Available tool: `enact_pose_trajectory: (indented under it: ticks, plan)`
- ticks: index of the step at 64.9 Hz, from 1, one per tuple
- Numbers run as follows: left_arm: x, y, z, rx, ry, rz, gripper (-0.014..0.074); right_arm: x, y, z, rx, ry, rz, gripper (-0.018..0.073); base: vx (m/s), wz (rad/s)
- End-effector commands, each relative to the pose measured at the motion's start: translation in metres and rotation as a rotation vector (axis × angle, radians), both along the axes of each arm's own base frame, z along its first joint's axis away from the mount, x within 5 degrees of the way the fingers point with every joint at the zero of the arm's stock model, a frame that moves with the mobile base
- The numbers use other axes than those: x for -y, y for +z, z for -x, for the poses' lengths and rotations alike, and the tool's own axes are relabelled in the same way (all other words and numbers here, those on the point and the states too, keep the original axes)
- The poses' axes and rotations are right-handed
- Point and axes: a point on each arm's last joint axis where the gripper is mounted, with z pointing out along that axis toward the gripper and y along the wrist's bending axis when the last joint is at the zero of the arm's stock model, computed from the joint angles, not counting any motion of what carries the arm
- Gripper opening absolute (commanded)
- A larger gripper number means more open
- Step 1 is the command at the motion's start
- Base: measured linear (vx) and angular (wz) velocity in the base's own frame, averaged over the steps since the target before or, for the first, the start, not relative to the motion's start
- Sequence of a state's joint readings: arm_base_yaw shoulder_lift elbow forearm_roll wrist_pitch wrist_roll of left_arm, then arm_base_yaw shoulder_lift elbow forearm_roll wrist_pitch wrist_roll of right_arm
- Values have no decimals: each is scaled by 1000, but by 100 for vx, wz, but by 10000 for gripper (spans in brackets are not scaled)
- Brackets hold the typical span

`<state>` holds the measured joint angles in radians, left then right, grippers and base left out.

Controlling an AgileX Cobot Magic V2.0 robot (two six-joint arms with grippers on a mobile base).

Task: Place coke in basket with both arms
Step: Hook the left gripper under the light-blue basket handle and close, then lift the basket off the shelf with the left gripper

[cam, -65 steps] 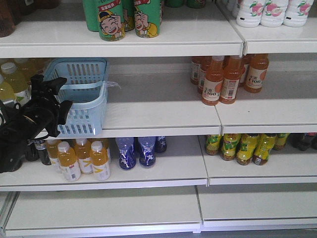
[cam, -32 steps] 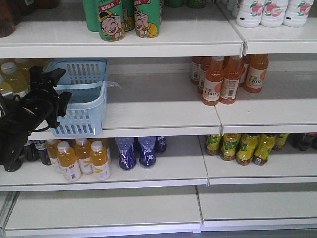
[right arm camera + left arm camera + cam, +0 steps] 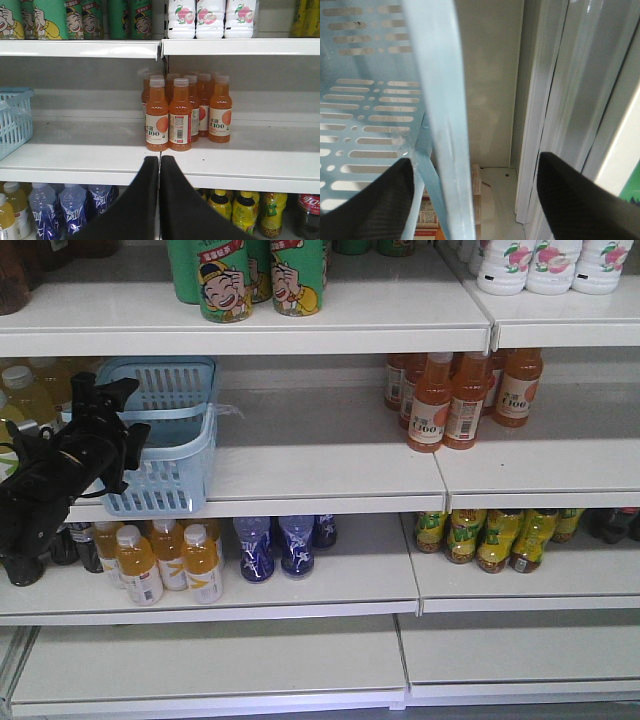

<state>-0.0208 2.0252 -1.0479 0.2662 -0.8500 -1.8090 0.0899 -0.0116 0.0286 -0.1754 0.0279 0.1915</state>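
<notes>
Our left gripper (image 3: pixel 476 167), jaws apart, straddles the basket (image 3: pixel 445 125) rim; the coke (image 3: pixel 307 214) sits one shelf (image 3: pixel 530 590) below-right of our closed right gripper (image 3: pixel 159 162).

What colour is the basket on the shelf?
The basket is light blue, clearest in the front-facing view.

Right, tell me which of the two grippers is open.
The left gripper: its fingers stand wide apart, with the rim of the basket between them. The right gripper has its fingers pressed together, holding nothing.
</notes>
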Motion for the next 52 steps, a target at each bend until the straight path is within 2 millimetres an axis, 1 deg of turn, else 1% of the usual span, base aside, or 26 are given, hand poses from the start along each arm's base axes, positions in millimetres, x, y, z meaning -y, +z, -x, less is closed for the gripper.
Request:
enact_pose_trajectory:
  ticks: [1,5,14,23,31,45,52]
  plan:
    - [-2,35,-2,147,18,43,496,-1,1,1,68,6,2,-5,0,0]
    - [-3,36,-2,157,26,52,482,-1,1,1,68,6,2,-5,0,0]
    - [-6,37,-3,197,52,88,417,-1,1,1,68,6,2,-5,0,0]
    - [-6,33,-4,193,54,90,323,-1,1,1,68,6,2,-5,0,0]
    - [-4,30,-4,205,33,84,207,-1,1,1,68,6,2,-5,0,0]
    - [7,37,1,304,-86,39,-2,-1,1,1,68,6,2,-5,0,0]
    - [15,43,6,386,-188,14,-8,-1,1,1,68,6,2,-5,0,0]
